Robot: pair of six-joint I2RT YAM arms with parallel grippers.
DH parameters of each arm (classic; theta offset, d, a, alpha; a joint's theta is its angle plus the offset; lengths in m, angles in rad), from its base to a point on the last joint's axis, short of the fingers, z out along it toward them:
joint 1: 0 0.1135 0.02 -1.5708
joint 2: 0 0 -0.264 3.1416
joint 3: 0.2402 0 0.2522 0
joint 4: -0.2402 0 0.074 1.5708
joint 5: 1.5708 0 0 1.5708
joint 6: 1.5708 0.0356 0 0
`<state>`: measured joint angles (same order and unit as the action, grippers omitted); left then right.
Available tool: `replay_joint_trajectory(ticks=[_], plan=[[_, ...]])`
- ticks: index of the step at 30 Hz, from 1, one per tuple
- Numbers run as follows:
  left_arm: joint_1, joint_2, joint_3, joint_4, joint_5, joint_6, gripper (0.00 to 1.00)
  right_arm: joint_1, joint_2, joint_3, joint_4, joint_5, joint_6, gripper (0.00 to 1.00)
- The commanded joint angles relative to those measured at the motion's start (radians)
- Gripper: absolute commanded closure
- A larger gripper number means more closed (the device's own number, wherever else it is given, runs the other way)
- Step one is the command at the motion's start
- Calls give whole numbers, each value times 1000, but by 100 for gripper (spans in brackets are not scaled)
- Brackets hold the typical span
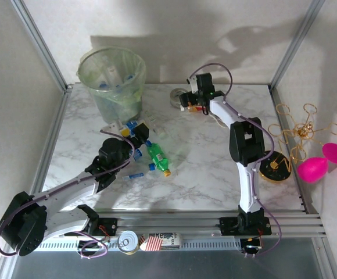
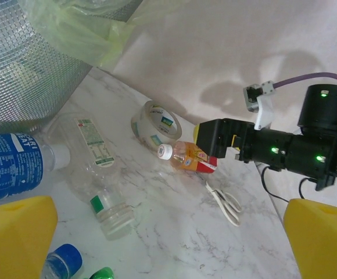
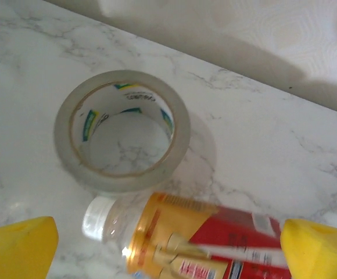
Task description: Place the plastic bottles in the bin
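The lined, translucent pale green round bin (image 1: 138, 63) at the far left of the desk (image 1: 203, 174) is seen to hold several blue-capped plastic bottles (image 1: 111, 75). A red-labelled clear bottle (image 3: 221, 232) is found lying between the fingers of the wide-spread right pincer (image 3: 168, 247), white cap toward the grey tape roll (image 3: 122, 129). The left pincer (image 2: 168, 238), likewise wide and empty, is held over further loose bottles (image 1: 157, 156).

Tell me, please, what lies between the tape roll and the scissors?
The red-labelled bottle lies between the tape roll and the scissors, in the left wrist view.
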<state>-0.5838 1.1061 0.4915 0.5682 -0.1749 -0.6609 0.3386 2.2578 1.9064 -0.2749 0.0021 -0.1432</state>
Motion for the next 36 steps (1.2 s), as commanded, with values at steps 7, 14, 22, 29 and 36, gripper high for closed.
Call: replay_joint_trajectory(ticks=[7, 14, 22, 29, 36], plan=[[-8, 9, 11, 47, -14, -12, 0, -55, 182, 256, -177, -156, -5, 1], [-8, 25, 13, 50, -8, -22, 0, -61, 154, 184, -178, -272, 25, 1], [-8, 20, 23, 42, -1, -23, 0, -60, 47, 17, -134, -341, 69, 1], [-8, 13, 21, 41, -3, -25, 0, -43, -103, -232, -18, -336, 102, 1], [-11, 0, 23, 52, 0, -36, 0, -5, -130, -329, 6, -221, 78, 3]])
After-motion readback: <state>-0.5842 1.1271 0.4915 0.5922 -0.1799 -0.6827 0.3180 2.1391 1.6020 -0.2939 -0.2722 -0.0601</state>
